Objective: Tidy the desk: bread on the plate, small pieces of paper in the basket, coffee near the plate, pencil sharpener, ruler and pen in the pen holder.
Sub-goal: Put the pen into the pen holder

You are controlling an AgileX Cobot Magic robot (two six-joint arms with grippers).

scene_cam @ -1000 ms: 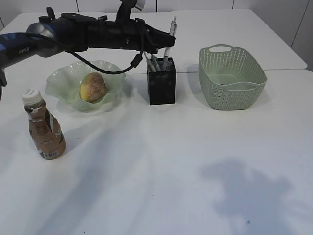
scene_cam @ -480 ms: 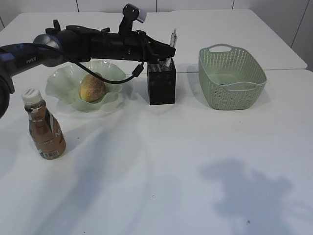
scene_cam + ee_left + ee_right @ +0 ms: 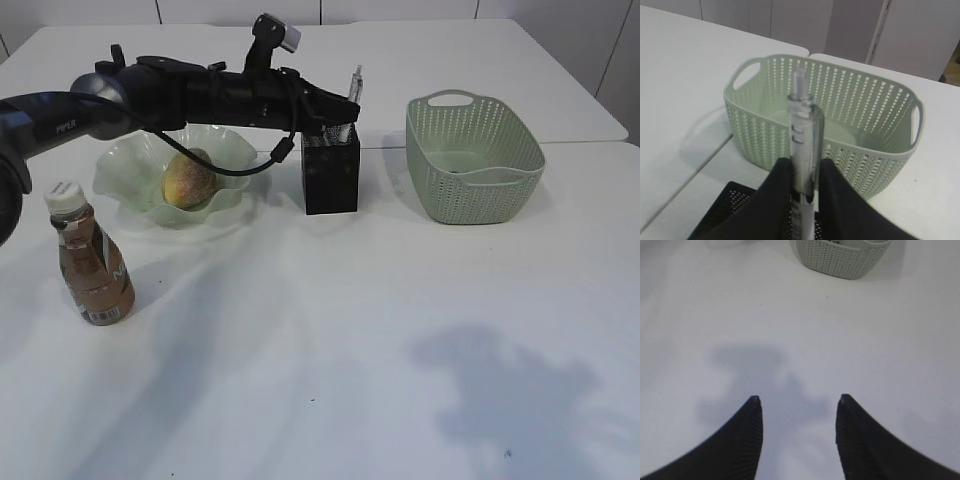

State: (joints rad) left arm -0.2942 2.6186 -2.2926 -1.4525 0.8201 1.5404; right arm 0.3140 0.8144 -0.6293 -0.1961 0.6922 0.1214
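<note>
- Pen holder (image 3: 331,170): black mesh box standing upright between the plate and the basket; the lower end of the pen (image 3: 803,145) dips into its open top, the upper end rising clear above the rim.
- Left gripper (image 3: 803,176): fingers pinched on the pen's barrel directly over the holder, the arm reaching across above the plate.
- Plate (image 3: 125,165): pale green, wavy-edged dish carrying one round piece of bread (image 3: 188,180) near its centre.
- Basket (image 3: 472,155): light green perforated basket with two handle cut-outs, set well to the right of the holder; its visible floor appears bare in the left wrist view.
- Coffee (image 3: 89,255): brown bottle with a white cap, upright, near the plate on its front-left side.
- Right gripper (image 3: 797,412): fingers spread partway apart with nothing between them, hanging over bare tabletop; its shadow falls on the surface.
- Table (image 3: 330,340): white, with a seam behind the basket where a second tabletop adjoins.
- Background: light panelled walls.
</note>
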